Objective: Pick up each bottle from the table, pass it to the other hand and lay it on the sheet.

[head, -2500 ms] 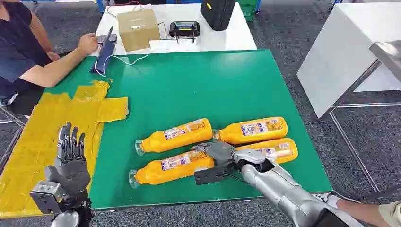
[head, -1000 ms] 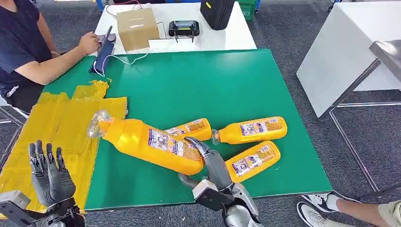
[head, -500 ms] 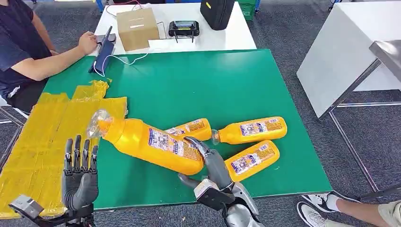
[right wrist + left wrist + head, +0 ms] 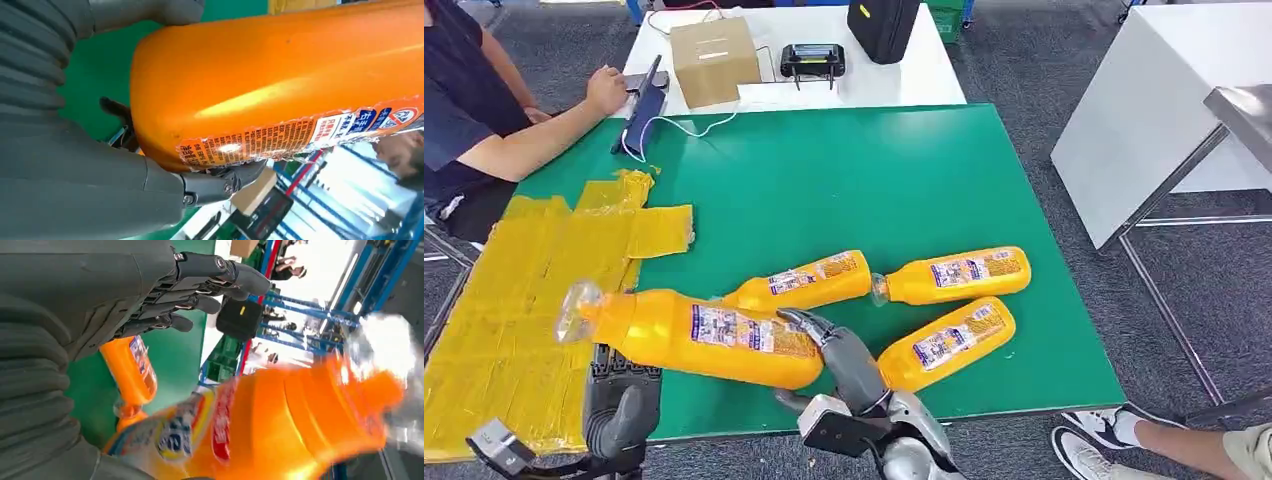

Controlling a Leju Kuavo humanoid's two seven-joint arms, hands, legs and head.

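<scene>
Gripping the base of a raised bottle [image 4: 694, 335], right hand [image 4: 844, 365] holds it level, cap end reaching over the left hand [image 4: 619, 400]. Left hand sits beneath the neck, fingers [image 4: 210, 282] extended, grasping nothing, beside the yellow sheet [image 4: 514, 300].

High head view; close wrist views.

- Right hand [image 4: 849, 370]: raised at the near counter edge, fingers wrapped around the base of a large orange plastic bottle [image 4: 694, 335].
- Left hand [image 4: 621, 400]: below the bottle, fingers extended and apart, holding nothing.
</scene>
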